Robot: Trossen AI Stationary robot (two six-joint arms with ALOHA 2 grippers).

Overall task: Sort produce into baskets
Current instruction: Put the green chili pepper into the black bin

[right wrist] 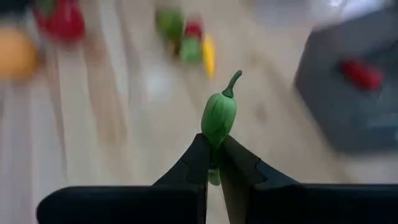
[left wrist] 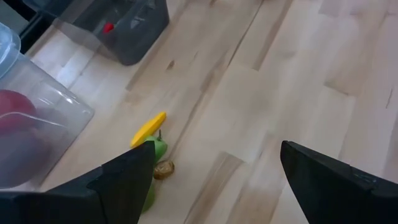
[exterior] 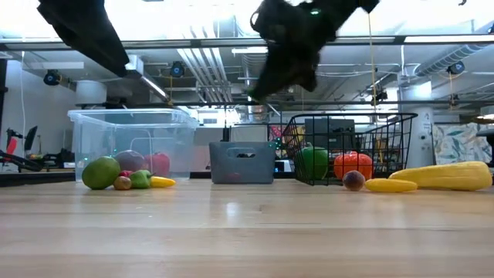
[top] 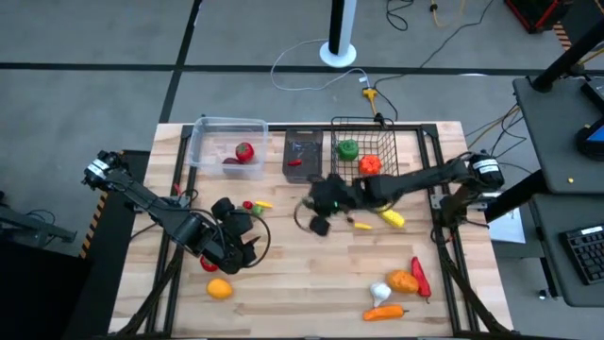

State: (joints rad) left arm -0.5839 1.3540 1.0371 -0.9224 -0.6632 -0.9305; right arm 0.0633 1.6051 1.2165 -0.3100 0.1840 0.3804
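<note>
While the overhead view only shows the right gripper point(top: 326, 203) as a dark mass just in front of the dark bin point(top: 303, 156), its wrist camera shows the fingers clamped on a small green pepper point(right wrist: 219, 117), stem pointing away from the gripper. Overhead, the pepper is hidden by the gripper.

Left gripper point(top: 229, 247) is further in front of the dark bin and toward the left arm's side, fingers point(left wrist: 127, 180) spread apart, nothing between them. Its wrist camera sees a yellow piece point(left wrist: 148, 127), a green piece point(left wrist: 155, 149) and a small brown piece point(left wrist: 164, 169) bunched together near the clear tub point(left wrist: 43, 134); overhead only a red piece point(top: 248, 204), the yellow one and the green one resolve there.

Dark bin holds one red piece point(top: 294, 162). The clear tub, beside the dark bin on the left arm's side, holds a tomato point(top: 244, 150) and a darker piece. The wire basket point(top: 385, 140), on the bin's other side, holds a green pepper point(top: 347, 148) and an orange-red one point(top: 370, 163).

Low view adds a large green fruit point(exterior: 101, 172) in front of the tub, hidden overhead by the left arm.

Well in front of the bin, overhead: orange point(top: 219, 289), garlic point(top: 379, 293), carrot point(top: 385, 313), red chili point(top: 420, 278).
</note>
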